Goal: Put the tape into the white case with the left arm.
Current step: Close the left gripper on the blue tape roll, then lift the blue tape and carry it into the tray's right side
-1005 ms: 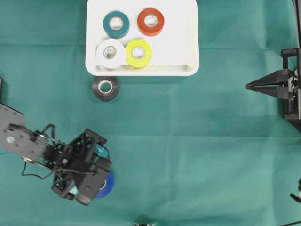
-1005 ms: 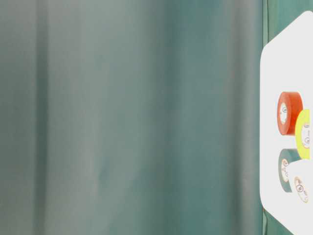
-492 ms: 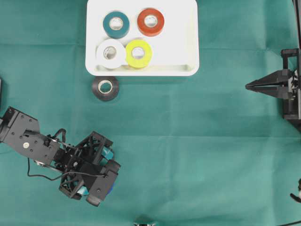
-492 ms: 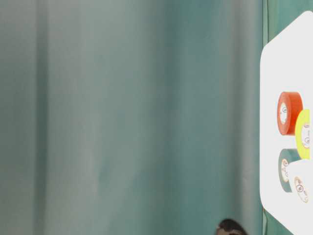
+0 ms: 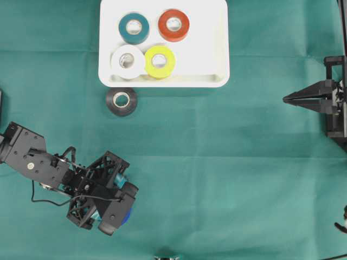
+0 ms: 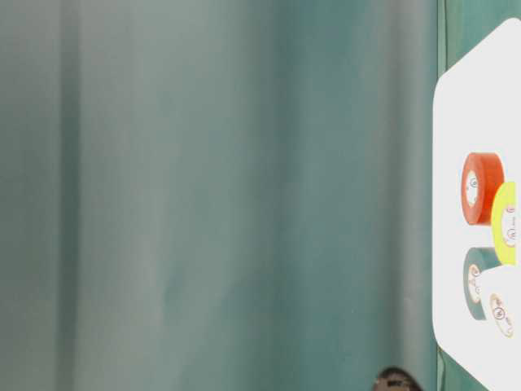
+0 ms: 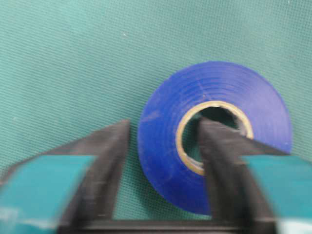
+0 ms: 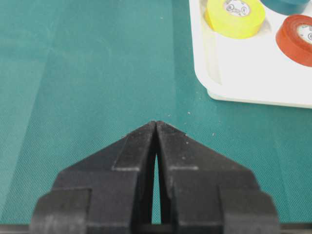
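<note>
A blue tape roll [image 7: 214, 136] lies flat on the green cloth [image 5: 227, 162], its wall between the left gripper's open fingers, one finger in the core. The white case [image 5: 217, 49] is seen well beyond, past a black roll [image 5: 121, 101]. The right gripper [image 8: 156, 127] is closed on nothing.
</note>
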